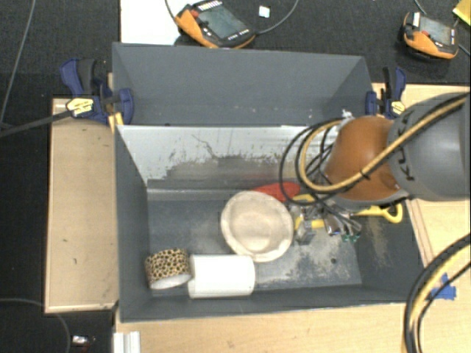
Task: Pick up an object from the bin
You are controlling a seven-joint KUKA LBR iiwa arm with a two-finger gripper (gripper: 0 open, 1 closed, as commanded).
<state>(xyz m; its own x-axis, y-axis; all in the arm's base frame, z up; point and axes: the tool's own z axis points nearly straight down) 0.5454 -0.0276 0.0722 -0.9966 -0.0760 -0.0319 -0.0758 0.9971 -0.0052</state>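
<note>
Left to right in the grey bin (131, 226): a leopard-print tape roll (168, 268) sits in the front-left corner, right up against a plain white cylinder (221, 276) lying on its side. Behind those, mid-bin, there's a round cream dish (256, 226), shallow and pale, with something red (280, 191) poking out behind its rim. The hand (324, 224) is down low just beside the dish's right edge, can't tell if it's open or closed tbh, and a yellow bit (384, 212) shows further right
</note>
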